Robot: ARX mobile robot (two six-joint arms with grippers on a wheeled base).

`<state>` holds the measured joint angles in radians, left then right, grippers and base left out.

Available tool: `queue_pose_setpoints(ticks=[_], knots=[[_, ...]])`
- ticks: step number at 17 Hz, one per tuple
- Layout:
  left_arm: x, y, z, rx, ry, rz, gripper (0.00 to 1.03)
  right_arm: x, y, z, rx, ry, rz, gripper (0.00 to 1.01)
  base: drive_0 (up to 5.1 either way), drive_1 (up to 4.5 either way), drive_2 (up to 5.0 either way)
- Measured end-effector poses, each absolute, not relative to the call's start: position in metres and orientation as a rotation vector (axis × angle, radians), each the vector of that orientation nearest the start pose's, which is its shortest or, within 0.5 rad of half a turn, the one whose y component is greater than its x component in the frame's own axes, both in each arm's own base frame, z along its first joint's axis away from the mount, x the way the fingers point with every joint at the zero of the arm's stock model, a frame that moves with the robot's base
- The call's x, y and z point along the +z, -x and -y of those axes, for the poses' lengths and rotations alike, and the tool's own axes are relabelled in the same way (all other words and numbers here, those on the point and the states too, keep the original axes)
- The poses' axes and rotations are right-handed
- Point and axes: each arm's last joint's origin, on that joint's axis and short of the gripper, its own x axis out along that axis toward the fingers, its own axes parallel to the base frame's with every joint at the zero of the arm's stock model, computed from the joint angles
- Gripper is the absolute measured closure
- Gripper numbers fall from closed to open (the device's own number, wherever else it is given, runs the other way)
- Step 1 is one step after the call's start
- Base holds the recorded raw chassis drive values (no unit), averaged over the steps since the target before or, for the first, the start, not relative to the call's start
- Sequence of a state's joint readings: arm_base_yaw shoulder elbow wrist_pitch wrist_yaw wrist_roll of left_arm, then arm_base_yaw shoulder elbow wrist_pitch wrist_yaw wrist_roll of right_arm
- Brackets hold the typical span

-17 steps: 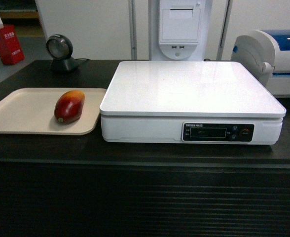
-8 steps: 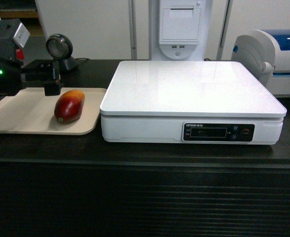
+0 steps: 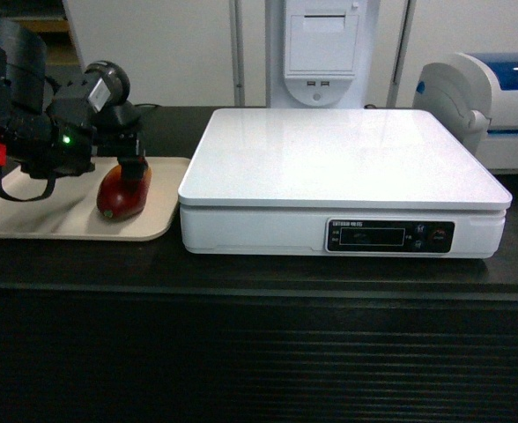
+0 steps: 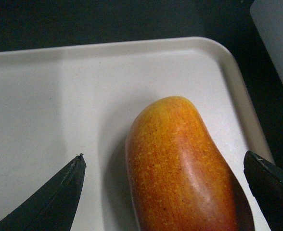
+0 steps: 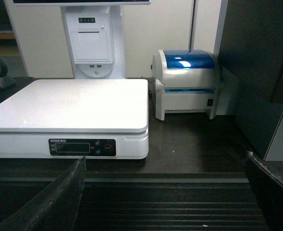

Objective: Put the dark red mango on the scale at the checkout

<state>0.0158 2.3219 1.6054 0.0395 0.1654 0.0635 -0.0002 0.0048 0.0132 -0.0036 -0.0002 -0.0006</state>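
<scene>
The bench (image 3: 259,291) spans the whole head view, dark, with a ribbed front panel. On it, right of centre, sits the white scale (image 3: 343,159), its platter bare and its black display strip (image 3: 389,235) facing the camera. At the scale's 9 o'clock, just beside it, lies the beige tray (image 3: 30,211). Behind the scale stands a white kiosk (image 3: 322,48), and at its 2 o'clock a white printer with a blue lid (image 3: 492,97). A round black scanner (image 3: 100,77) sits at the tray's 12 o'clock.

The left arm (image 3: 30,132) reaches in from 9 o'clock over the tray. The left gripper (image 4: 165,192) is spread wide, one fingertip on each side of the mango (image 4: 182,168), neither touching it in the wrist view. The mango lies on the tray near its right edge, red with a yellow-orange end pointing to 12 o'clock; it is not on the scale.

The right gripper (image 5: 165,192) is also spread wide, holding nothing, low in front of the bench with the scale at its 11 o'clock.
</scene>
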Motion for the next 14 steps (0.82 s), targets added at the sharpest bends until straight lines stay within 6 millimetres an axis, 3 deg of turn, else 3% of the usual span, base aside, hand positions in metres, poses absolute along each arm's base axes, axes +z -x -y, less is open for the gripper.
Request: queue_pose_setpoints(ticks=[9, 14], knots=[[0.115, -0.515, -0.003, -0.183, -0.006, -0.68, 0.05, 0.167, -0.097, 0.0, 0.0, 0.001, 0.005, 0.03, 0.0, 0.0, 0.0], [0.096, -0.518, 0.004, -0.226, -0.067, -0.745, 0.05, 0.167, -0.097, 0.0, 0.0, 0.001, 0.005, 0.03, 0.0, 0.0, 0.0]])
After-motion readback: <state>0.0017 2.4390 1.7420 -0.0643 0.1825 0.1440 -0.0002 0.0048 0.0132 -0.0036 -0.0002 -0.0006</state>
